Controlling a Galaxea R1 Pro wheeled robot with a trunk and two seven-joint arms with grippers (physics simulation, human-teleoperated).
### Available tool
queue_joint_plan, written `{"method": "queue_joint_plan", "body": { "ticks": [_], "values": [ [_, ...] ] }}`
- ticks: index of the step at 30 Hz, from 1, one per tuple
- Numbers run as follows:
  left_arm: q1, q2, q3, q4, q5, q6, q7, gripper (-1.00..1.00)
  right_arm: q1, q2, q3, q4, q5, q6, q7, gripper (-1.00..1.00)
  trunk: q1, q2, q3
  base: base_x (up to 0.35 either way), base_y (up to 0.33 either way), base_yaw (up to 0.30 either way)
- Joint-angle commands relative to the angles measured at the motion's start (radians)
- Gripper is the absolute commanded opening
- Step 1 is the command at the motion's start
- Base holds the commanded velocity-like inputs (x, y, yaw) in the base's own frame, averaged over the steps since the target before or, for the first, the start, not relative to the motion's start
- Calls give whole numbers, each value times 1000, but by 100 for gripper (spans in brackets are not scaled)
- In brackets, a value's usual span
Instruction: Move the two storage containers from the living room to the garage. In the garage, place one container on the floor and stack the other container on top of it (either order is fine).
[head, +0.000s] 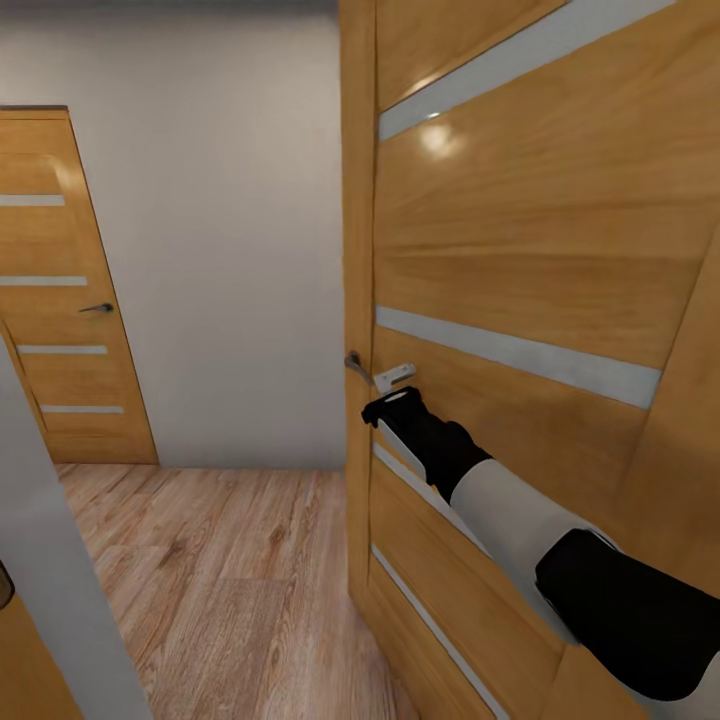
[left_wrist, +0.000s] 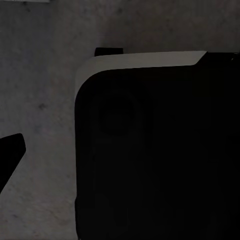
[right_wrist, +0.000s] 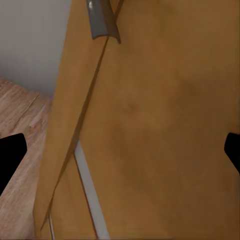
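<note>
1. Head view: a wooden door (head: 520, 300) with pale horizontal inlay strips stands close at the right. Its edge faces the camera, with a grey lever handle (head: 358, 365) on that edge.
2. The right arm reaches forward across the door face. Its right gripper (head: 392, 403) sits just below the handle and against or very close to the door panel. Contact with the handle itself cannot be confirmed.
3. Right wrist view: two dark fingertips (right_wrist: 10, 155) show at opposite borders, far apart, so the jaws are spread wide. Only the door panel lies between them; nothing is held. The grey handle appears ahead of the fingers.
4. Left wrist view: dim. A large dark body with a pale rim (left_wrist: 150, 150) is seen against grey mottled ground. One dark fingertip (left_wrist: 11, 150) shows; the left gripper's opening cannot be told.
5. A second closed wooden door (head: 65, 300) stands at the far left in a pale wall, over light wood plank floor (head: 220, 580).
6. Storage containers: location not established from these views.
</note>
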Motion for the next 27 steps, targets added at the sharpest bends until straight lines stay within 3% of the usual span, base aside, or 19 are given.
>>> {"method": "queue_joint_plan", "body": {
  "ticks": [1,7,17,21,27],
  "values": [
    [0,0,1,0,1,-2,0,100,-3,0,3,4,3,6,-12,100,0,-1,-1,0,0,0],
    [0,-1,1,0,1,-2,0,100,-61,0,1,103,2,-8,-13,100,0,-1,-1,0,0,0],
    [0,-1,1,0,1,-2,0,100,-68,0,1,117,3,-12,-14,100,0,-1,-1,0,0,0],
    [0,-1,1,0,1,-2,0,100,-68,0,1,94,6,-11,-13,100,0,-1,-1,0,0,0],
    [0,0,1,0,1,-2,0,100,-68,0,-10,-14,-3,3,0,100,0,-1,-1,0,0,0]
  ]
}}
